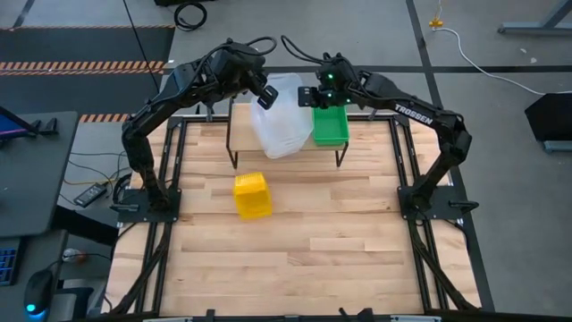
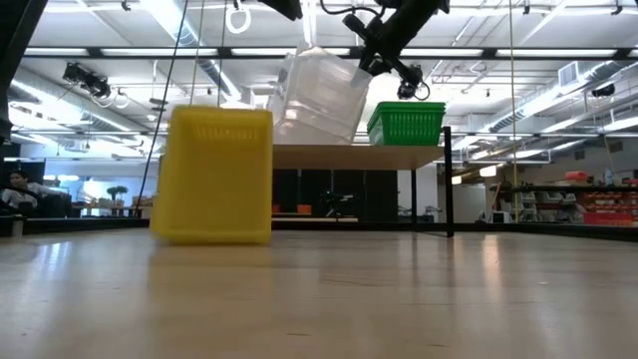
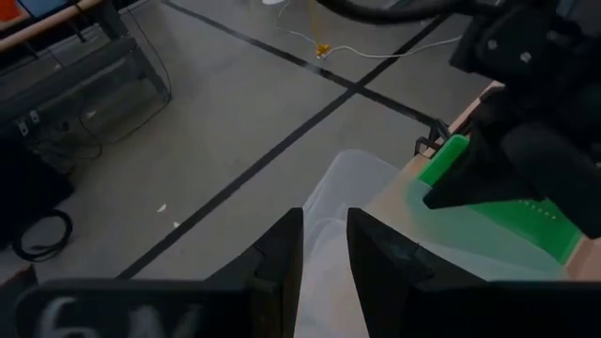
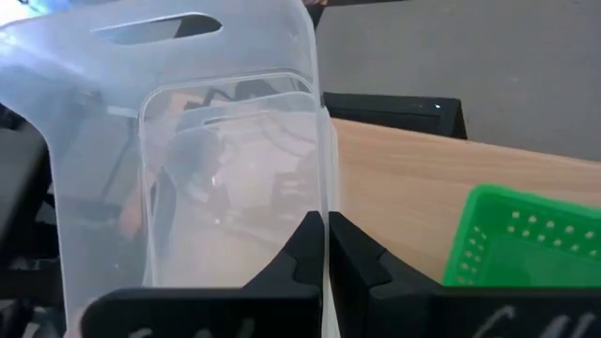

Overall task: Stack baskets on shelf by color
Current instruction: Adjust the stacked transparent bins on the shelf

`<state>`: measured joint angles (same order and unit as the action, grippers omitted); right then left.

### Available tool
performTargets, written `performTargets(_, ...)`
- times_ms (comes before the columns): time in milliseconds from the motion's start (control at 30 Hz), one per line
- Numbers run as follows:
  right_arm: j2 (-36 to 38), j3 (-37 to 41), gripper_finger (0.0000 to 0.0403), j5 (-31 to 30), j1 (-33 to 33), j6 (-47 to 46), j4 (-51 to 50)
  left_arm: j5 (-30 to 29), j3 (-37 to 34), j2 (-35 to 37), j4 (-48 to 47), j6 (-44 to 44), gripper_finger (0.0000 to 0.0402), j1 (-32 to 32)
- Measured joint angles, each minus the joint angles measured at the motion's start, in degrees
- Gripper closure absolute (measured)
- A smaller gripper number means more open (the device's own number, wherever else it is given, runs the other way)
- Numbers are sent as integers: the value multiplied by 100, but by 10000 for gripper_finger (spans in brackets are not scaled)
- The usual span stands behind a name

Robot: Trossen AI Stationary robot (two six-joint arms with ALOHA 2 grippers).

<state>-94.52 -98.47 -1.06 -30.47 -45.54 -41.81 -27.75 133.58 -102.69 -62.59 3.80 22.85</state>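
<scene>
clear basket (image 1: 281, 125): tilted over shelf (image 1: 239, 121), beside green basket (image 1: 331, 127)
left hand (image 3: 324, 249): pinching its rim
right hand (image 4: 325, 246): pinching its wall
yellow basket (image 1: 252, 195): mid-worktop (image 1: 295, 259), clear of shelf

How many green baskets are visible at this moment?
1 green stack shows, on the shelf at its right end beside the clear basket; nested baskets inside it cannot be counted.

Both arms are dark, jointed, with black cables looping off the wrists beyond the shelf (image 1: 286, 134). The right arm bears white "TROSSEN" lettering and a green light.
</scene>
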Motion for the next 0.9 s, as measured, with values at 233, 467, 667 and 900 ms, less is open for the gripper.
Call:
performTargets(233,78,-398,395,157,-45,254,-523,0,0,2,-4,-60,308,0)
performTargets(467,78,-686,395,166,-47,464,-957,0,0,4,20,-60,308,0)
performTargets(667,-95,-677,389,406,-47,628,-1073,0,0,4,23,-48,308,0)
performTargets(900,-364,-677,376,673,-66,810,-1001,2,0,4,12,3,308,-25)
